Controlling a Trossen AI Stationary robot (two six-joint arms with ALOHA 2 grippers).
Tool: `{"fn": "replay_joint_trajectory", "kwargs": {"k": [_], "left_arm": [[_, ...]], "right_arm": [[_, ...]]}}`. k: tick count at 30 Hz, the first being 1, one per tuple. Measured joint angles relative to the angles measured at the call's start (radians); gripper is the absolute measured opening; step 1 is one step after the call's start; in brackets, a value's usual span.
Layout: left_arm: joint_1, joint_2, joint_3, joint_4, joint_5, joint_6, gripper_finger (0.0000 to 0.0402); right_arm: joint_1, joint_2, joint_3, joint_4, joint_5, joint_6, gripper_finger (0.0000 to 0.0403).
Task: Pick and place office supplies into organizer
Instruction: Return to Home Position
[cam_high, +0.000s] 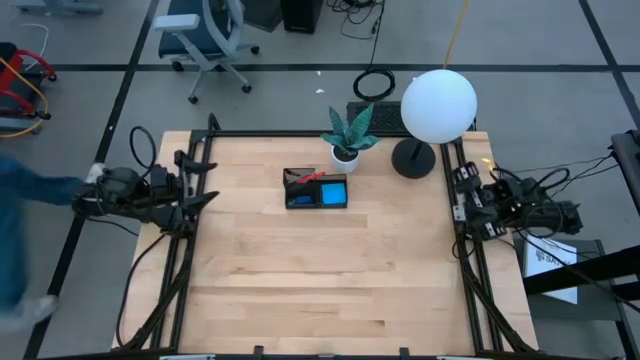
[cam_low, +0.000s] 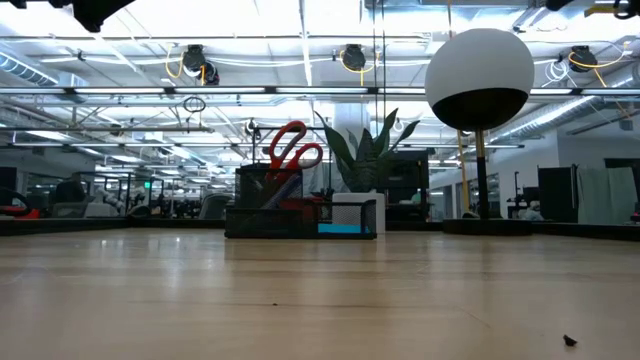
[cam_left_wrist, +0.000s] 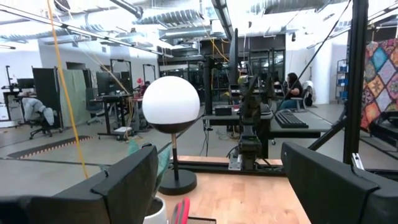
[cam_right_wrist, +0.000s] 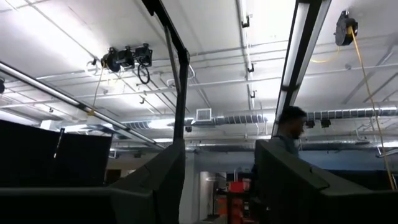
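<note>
- The organizer (cam_high: 292, 201) stands near the middle of the table's far edge, with scissors (cam_high: 308, 178) and a blue pad (cam_high: 333, 192) inside.
- No supplies lie loose on the table (cam_high: 320, 290), so placing looks done.
- The left gripper (cam_left_wrist: 216, 163) is at the left edge and the right gripper (cam_right_wrist: 221, 158) at the right edge, both with jaws spread and empty.

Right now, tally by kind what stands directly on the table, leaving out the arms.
Black organizer: 1
Potted plant: 1
Globe lamp: 1
Total: 3
</note>
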Motion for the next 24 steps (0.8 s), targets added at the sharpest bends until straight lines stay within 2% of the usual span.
{"fn": "replay_joint_trajectory", "kwargs": {"k": [3,9,16,24], "left_arm": [[0.000,-0.031,0.000,-0.028,0.000,0.000,0.0347],[0.000,-0.105,0.002,-0.069,0.020,-0.011,0.0347],[0.000,-0.104,0.005,-0.068,0.039,-0.006,0.0347],[0.000,-0.104,0.005,-0.062,0.032,-0.035,0.0347]], "right_arm": [[0.000,-0.056,0.000,-0.036,-0.010,0.001,0.0187],[0.000,-0.055,0.000,-0.010,-0.074,0.000,0.0187],[0.000,-0.054,0.001,-0.016,-0.074,0.003,0.0187],[0.000,-0.054,-0.003,-0.048,0.014,-0.017,0.0187]]}}
